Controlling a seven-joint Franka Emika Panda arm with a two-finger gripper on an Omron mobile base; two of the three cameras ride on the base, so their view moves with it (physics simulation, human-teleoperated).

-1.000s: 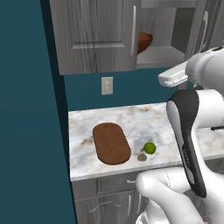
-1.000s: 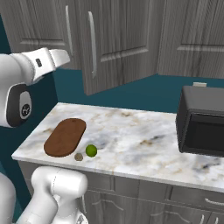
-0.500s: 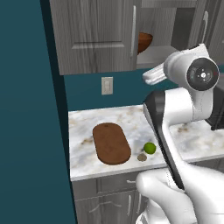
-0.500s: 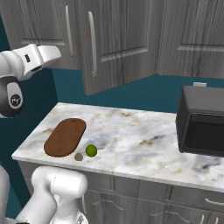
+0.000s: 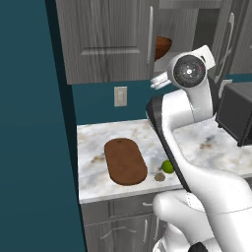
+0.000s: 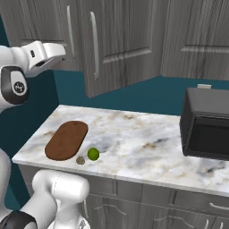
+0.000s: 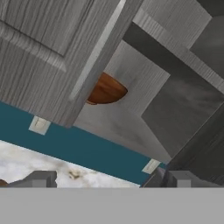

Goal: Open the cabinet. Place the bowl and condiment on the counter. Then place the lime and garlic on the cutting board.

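The grey cabinet stands partly open, its left door still flat with a silver handle. Inside, the reddish-brown bowl rests on the grey shelf, half hidden behind the door edge, and is also seen as bowl. My gripper is open and holds nothing; it hangs in front of and below the shelf opening, apart from the bowl. On the marble counter lies the cutting board. Just off its right end are the lime and garlic. The condiment is hidden.
A black microwave stands on the counter at the right. The swung-out cabinet door with its handle juts over the counter. A wall outlet sits under the cabinet. A teal wall bounds the left side.
My arm has swung its upper links round and carried the hand a little closer to the cabinet opening. Lime, garlic, board and bowl have stayed put.
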